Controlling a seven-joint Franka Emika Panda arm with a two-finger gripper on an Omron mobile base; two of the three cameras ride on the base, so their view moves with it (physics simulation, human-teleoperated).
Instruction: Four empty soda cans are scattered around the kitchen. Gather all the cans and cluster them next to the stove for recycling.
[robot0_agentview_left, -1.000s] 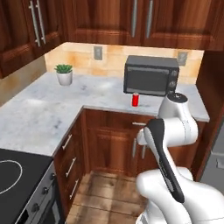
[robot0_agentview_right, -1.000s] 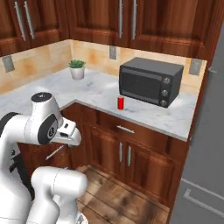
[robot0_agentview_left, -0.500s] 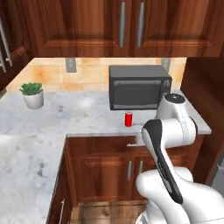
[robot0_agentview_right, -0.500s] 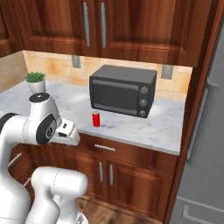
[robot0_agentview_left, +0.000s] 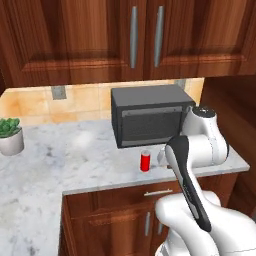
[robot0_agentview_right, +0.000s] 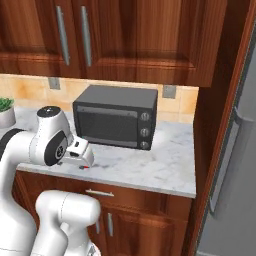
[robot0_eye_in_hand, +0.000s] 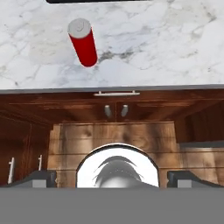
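Soda can (robot0_agentview_left: 145, 161) stands upright near the table (robot0_agentview_left: 60, 165) edge, easy reach; gripper (robot0_eye_in_hand: 112, 181) looks open, holding nothing.

Even, soft light fills all three views, with no hard glare. The marble worktop (robot0_agentview_left: 60, 165) reads bright, while the upper cabinets (robot0_agentview_right: 125, 35) stay darker and warm. The soda can (robot0_eye_in_hand: 83, 42) casts only a faint, diffuse shadow. Rendering is slightly soft and low in detail; the hand view stretches the can with perspective toward its edges.
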